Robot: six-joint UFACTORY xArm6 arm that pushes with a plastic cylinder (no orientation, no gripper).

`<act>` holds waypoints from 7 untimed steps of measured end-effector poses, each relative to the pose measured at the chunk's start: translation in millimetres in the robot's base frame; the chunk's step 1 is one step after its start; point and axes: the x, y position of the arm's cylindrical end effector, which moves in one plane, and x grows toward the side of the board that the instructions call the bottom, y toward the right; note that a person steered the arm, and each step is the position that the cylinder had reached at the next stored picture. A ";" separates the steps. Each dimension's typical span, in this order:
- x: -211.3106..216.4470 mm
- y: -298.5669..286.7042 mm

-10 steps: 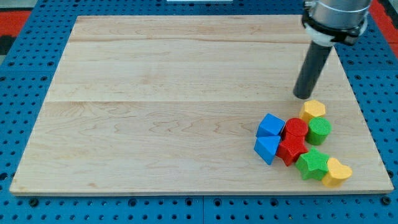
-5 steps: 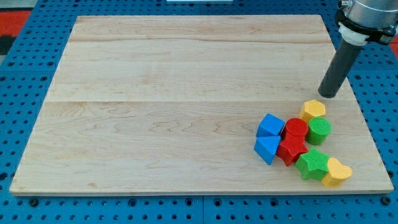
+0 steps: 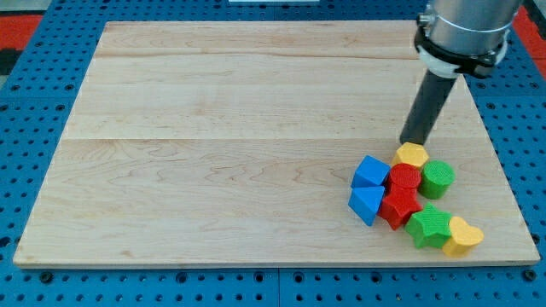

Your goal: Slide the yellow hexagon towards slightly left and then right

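The yellow hexagon [image 3: 412,155] lies at the top of a block cluster at the board's lower right, touching the red cylinder [image 3: 406,178]. My tip [image 3: 414,141] rests just above the hexagon, at its upper edge, touching or nearly touching it. The green cylinder [image 3: 438,179] sits to the hexagon's lower right, with a small gap.
The cluster also holds a blue cube [image 3: 372,171], a blue block [image 3: 367,204], a red star [image 3: 400,205], a green star [image 3: 429,225] and a yellow heart-like block [image 3: 461,236]. The wooden board [image 3: 213,128] ends close to the cluster's right and bottom.
My tip swung right, then came back left onto the hexagon's top edge. The yellow hexagon slid left, away from the green cylinder, toward the red cylinder.
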 end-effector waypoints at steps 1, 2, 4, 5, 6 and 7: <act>0.0 -14.2; 0.0 -14.2; -5.4 -26.0; -6.2 -32.1; -4.8 -31.7; 6.1 -21.7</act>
